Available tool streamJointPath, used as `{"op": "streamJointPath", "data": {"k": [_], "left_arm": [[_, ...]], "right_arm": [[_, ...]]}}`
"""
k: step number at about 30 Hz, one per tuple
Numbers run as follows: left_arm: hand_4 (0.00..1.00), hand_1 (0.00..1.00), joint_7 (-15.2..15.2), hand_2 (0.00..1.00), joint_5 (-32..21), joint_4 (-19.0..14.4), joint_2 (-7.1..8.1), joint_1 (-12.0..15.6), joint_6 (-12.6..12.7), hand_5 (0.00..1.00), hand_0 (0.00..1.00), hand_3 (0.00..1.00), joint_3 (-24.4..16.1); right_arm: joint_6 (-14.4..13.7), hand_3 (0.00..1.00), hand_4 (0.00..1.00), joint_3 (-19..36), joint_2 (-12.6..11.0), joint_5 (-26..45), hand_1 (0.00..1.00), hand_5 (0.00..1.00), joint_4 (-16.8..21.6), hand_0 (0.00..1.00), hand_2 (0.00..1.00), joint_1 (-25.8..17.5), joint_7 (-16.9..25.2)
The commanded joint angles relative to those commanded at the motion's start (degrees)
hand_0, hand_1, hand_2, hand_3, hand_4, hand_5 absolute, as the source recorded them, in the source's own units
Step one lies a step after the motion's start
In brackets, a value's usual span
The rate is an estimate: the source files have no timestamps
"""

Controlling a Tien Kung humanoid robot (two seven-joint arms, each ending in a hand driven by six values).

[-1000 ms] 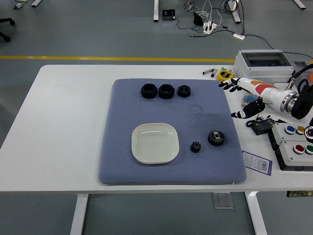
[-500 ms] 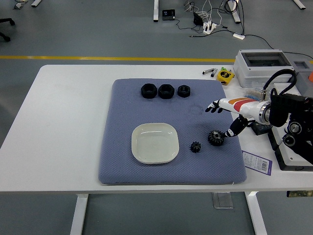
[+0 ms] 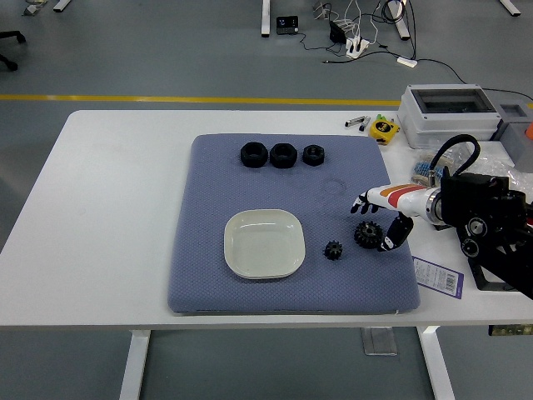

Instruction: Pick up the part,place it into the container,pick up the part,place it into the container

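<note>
No legible writing on purple label [image 3: 438, 276]

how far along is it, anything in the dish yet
Nothing looks done: the white dish holds no part. Both gears, the larger and the smaller, sit on the blue mat. The right hand is open around the larger gear, not yet gripping. Both picks and both placements remain.
</note>
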Motion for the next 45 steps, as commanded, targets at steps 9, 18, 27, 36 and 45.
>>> {"op": "streamJointPath", "data": {"k": [9,18,27,36,45], "left_arm": [[0.620,0.614,0.1,0.642,0.1,0.0,-0.02,0.1,0.0,0.703,0.711,0.567,0.0],[0.620,0.615,0.3,0.643,0.8,0.0,-0.04,0.4,0.0,0.701,0.711,0.568,-0.4],[0.621,0.615,0.3,0.644,1.0,0.0,0.02,0.5,0.0,0.703,0.711,0.568,-0.3],[0.620,0.616,0.2,0.644,0.8,0.0,0.02,0.4,0.0,0.702,0.711,0.567,-0.2],[0.621,0.615,0.1,0.644,0.4,0.0,0.04,0.2,-0.1,0.703,0.711,0.568,0.0]], "right_arm": [[-1.3,0.784,0.938,-0.7,1.0,-0.2,0.735,0.112,-2.4,0.801,0.758,-0.3,0.6],[-2.6,0.771,0.934,-1.8,1.8,-0.5,0.717,0.138,-3.9,0.775,0.744,-0.8,1.2],[-4.9,0.699,0.878,-2.3,1.9,-1.8,0.682,0.158,-4.4,0.717,0.716,-1.2,2.4],[-7.4,0.486,0.646,-3.2,2.1,-2.1,0.522,0.102,-4.8,0.563,0.543,-1.2,3.7],[-7.6,0.465,0.627,-3.3,2.0,-2.0,0.484,0.089,-5.6,0.507,0.505,-1.3,3.7]]}}
